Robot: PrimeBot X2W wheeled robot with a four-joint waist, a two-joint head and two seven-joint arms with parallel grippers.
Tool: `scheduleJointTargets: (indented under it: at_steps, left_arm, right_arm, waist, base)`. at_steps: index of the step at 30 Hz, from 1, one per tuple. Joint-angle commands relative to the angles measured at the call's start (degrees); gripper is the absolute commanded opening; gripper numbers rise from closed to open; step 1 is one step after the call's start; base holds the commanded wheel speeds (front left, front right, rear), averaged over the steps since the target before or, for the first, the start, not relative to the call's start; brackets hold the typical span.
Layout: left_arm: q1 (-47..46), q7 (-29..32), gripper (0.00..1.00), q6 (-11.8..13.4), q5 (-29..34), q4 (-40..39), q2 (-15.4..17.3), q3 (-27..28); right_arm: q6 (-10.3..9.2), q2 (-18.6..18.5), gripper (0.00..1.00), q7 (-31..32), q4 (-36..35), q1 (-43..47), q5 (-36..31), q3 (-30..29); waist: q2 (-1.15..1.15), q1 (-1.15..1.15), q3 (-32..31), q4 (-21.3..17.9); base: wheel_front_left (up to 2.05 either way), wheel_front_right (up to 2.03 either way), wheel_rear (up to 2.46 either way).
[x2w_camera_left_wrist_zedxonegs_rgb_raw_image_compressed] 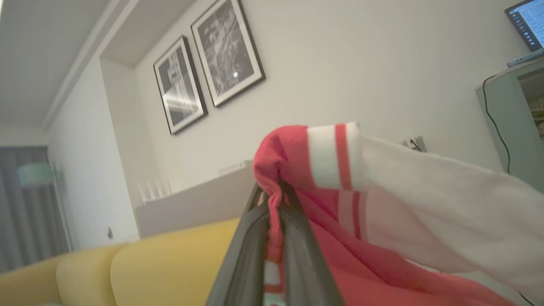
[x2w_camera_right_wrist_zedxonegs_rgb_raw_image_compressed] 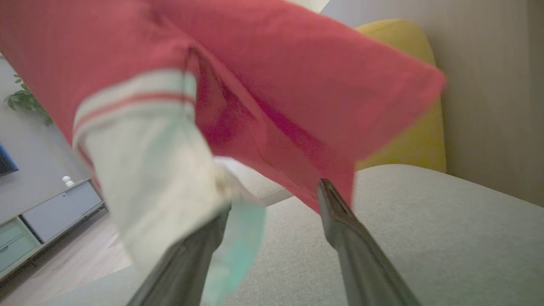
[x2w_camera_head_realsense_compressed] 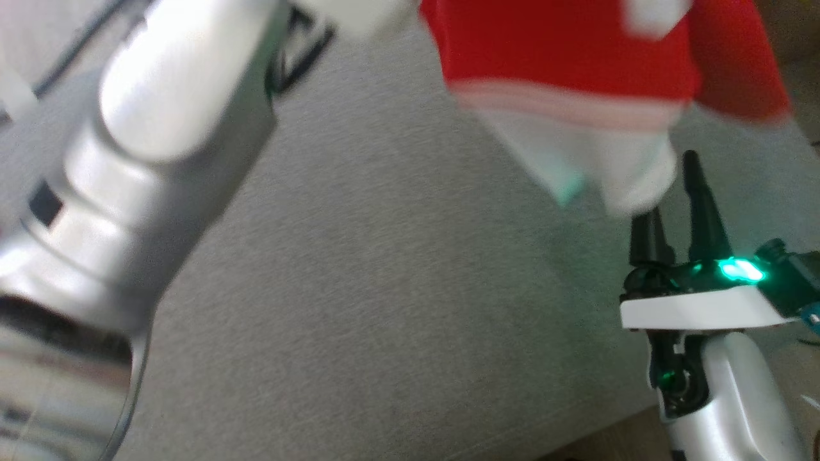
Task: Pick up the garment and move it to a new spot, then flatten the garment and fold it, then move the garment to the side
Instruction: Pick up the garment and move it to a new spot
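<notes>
— What is lying under your claws right now?

— The grey sofa seat [x2w_camera_head_realsense_compressed: 384,288] is stretching out below both of them, bare beneath the right claw [x2w_camera_head_realsense_compressed: 669,192], so I am judging it to be the new spot. My left forearm [x2w_camera_head_realsense_compressed: 147,166] is reaching up and across, because I am lifting with that side.

— And the garment?

— The red and white top [x2w_camera_head_realsense_compressed: 564,57] is hanging in the air, off the seat, just above and beyond the right claw's fingertips. The left claw [x2w_camera_left_wrist_zedxonegs_rgb_raw_image_compressed: 274,193] is pinching a bunched red fold, its two fingers pressed together on the cloth, and the rest is drooping away from that single grip. That is why it is sagging rather than spreading.

— Is the right claw doing anything?

— It is standing spread and gripping nothing. In the right wrist view the white sleeve [x2w_camera_right_wrist_zedxonegs_rgb_raw_image_compressed: 148,182] is dangling in front of one finger and the red hem [x2w_camera_right_wrist_zedxonegs_rgb_raw_image_compressed: 335,170] is hanging at the tip of the other. Whether cloth is touching either finger, I cannot tell. I am holding it wide there, I think, to catch a second edge so the top comes down flat.

— Any risk?

— One pinch is carrying everything. The striped cuff [x2w_camera_left_wrist_zedxonegs_rgb_raw_image_compressed: 335,155] is sitting just beside the left claw's tips, and a thin fold like that could be working loose.
</notes>
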Motion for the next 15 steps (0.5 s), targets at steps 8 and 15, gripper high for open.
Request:
scheduleJointTargets:
  at_steps: [8, 15]
  left_arm:
    - [11.21, -1.88, 0.0, 0.1, -5.26, -3.3, 18.07, -16.48]
    - [16.5, -3.26, 0.0, 0.1, -3.16, 1.64, 23.59, -23.42]
  right_arm:
    - [-0.04, -0.21, 1.0, -0.61, -1.46, -1.62, -1.53, -1.45]
    - [-0.04, -0.21, 1.0, -0.61, -0.37, -1.77, -3.89, -0.99]
  waist:
    - [0.0, 0.0, 2.71, 8.27]
    - [0.0, 0.0, 1.6, 12.55]
  base:
    - [0.0, 0.0, 0.0]
    - [0.0, 0.0, 0.0]
